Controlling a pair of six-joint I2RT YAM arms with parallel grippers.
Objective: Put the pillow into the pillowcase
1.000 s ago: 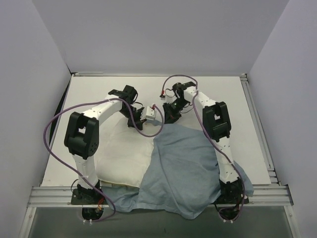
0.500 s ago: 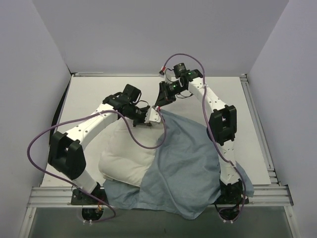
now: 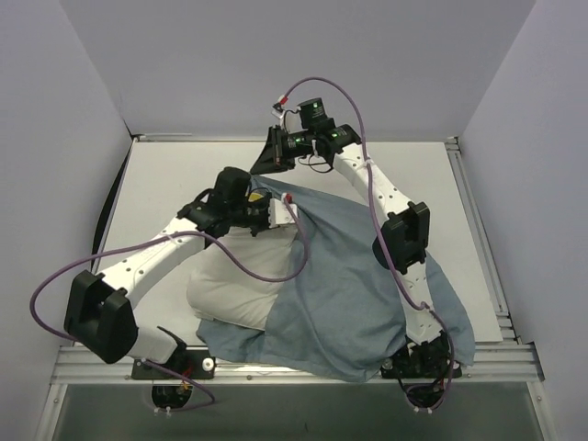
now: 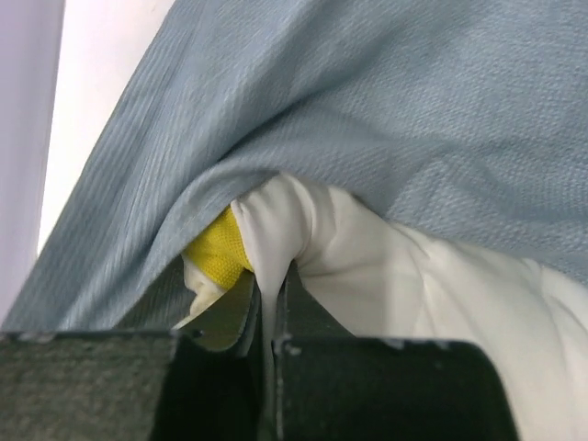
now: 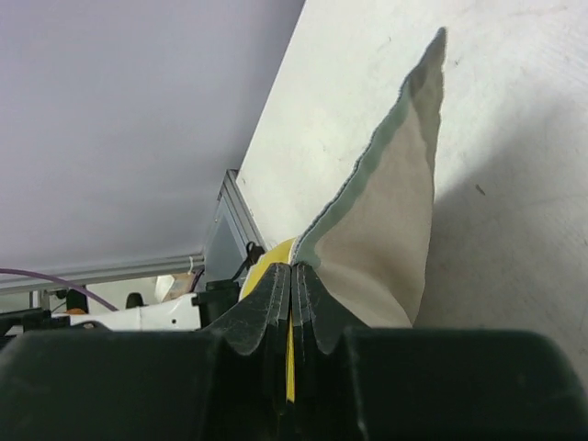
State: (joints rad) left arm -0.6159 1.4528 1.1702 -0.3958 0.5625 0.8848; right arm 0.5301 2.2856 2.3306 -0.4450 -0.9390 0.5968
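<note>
The white pillow (image 3: 230,285) lies at the near left of the table, its far right part under the grey-blue pillowcase (image 3: 358,276). My left gripper (image 3: 278,213) is at the pillowcase mouth, shut on a pillow corner. In the left wrist view the gripper (image 4: 268,280) pinches white pillow cloth (image 4: 413,285) beside yellow piping (image 4: 219,243), with the pillowcase (image 4: 367,101) draped over it. My right gripper (image 3: 266,163) holds the pillowcase's far edge lifted. In the right wrist view it (image 5: 291,268) is shut on the tan, green-edged cloth (image 5: 395,211); a yellow strip shows between the fingers.
The white table (image 3: 175,175) is walled on three sides. A metal rail (image 3: 478,230) runs along its right edge and another along the near edge (image 3: 101,363). Purple cables loop off both arms. The pillowcase's near end hangs over the front edge (image 3: 358,372).
My right gripper rose and moved far-left with the pillowcase edge. My left arm stretched out, carrying the pillow corner under that edge. The pillowcase now covers more of the pillow.
</note>
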